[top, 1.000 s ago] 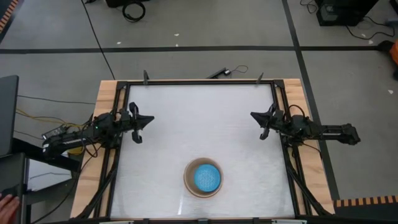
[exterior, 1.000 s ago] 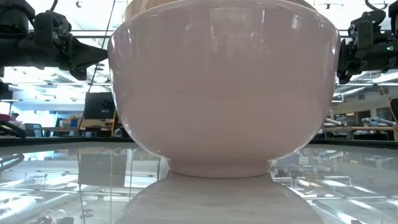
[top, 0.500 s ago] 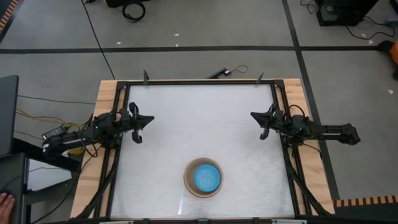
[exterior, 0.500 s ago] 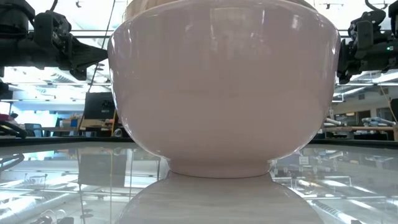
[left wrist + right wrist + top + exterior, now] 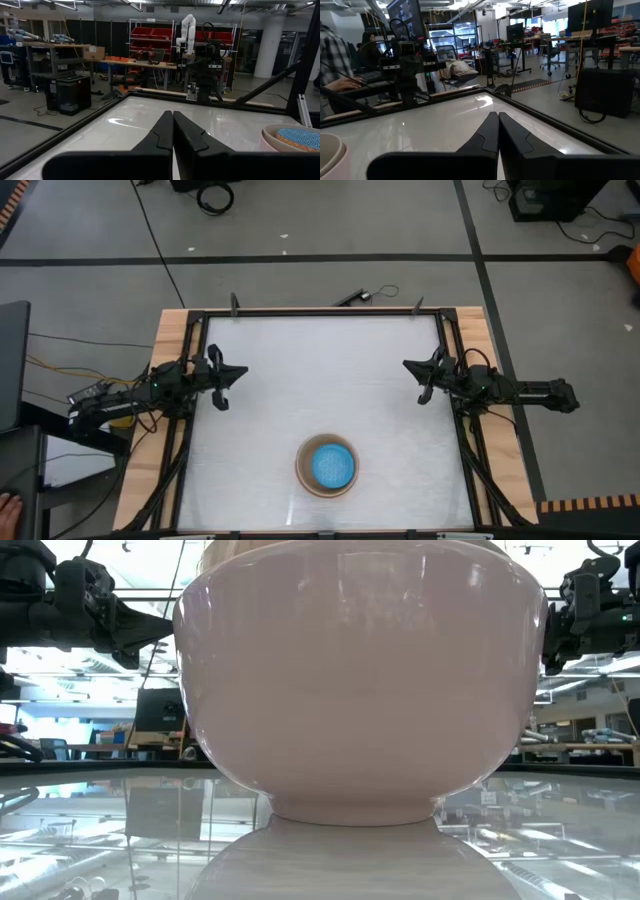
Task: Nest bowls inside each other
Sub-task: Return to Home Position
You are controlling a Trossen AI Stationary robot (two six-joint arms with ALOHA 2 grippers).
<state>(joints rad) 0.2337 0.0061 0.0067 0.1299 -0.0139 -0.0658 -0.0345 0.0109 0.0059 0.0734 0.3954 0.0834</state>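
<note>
The bowls stand as one stack (image 5: 326, 466) near the table's near edge, at its middle. The bright blue bowl (image 5: 333, 465) sits innermost, inside a beige-tan rim (image 5: 303, 465). In the low view the pale pink outer bowl (image 5: 360, 690) fills the picture and rests on its foot. The stack's rim also shows in the left wrist view (image 5: 295, 138) and in the right wrist view (image 5: 331, 150). My left gripper (image 5: 243, 371) hovers shut at the table's left edge. My right gripper (image 5: 406, 365) hovers shut at the right edge. Both hold nothing.
A black frame (image 5: 320, 312) runs around the white tabletop (image 5: 320, 380). A person's hand (image 5: 10, 506) shows at the picture's lower left, off the table. People sit at desks beyond the table in the right wrist view (image 5: 340, 55).
</note>
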